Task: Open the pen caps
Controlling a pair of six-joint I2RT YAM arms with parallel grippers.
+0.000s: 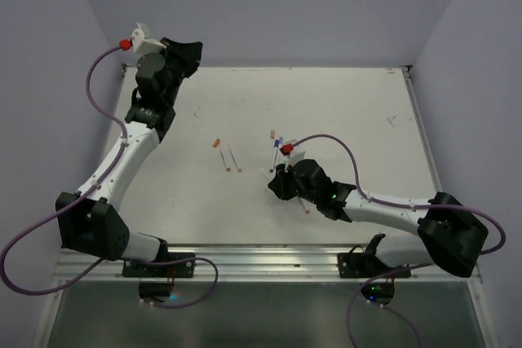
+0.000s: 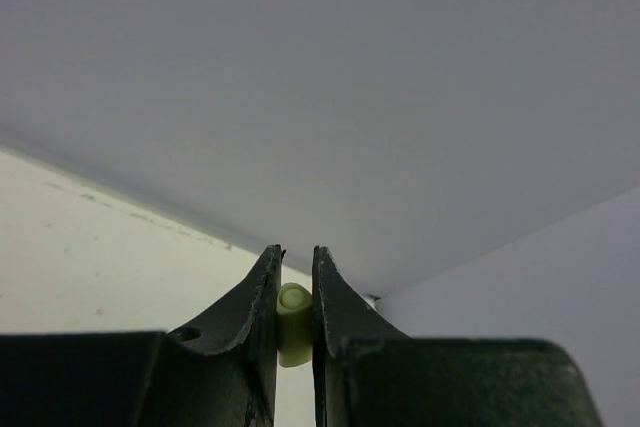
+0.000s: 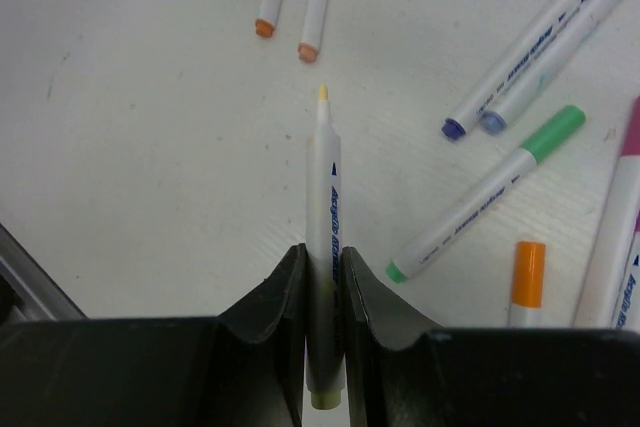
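Left tool (image 2: 297, 255): my jaws are pinched shut on a loose yellow cap (image 2: 293, 319), lower centre.
Right tool (image 3: 322, 252): clamped on the uncapped yellow pen (image 3: 322, 172).
Right side: green cap (image 3: 556, 131) and orange cap (image 3: 528, 275) are unopened.
Handling: probably light, stiff, slick; pinch crosswise.

The pen cap (image 2: 292, 323) is pale yellow-green; the uncapped pen (image 3: 324, 217) white, blue-lettered, yellow-tipped; there's a green cap (image 3: 553, 132) and an orange cap (image 3: 528, 274).
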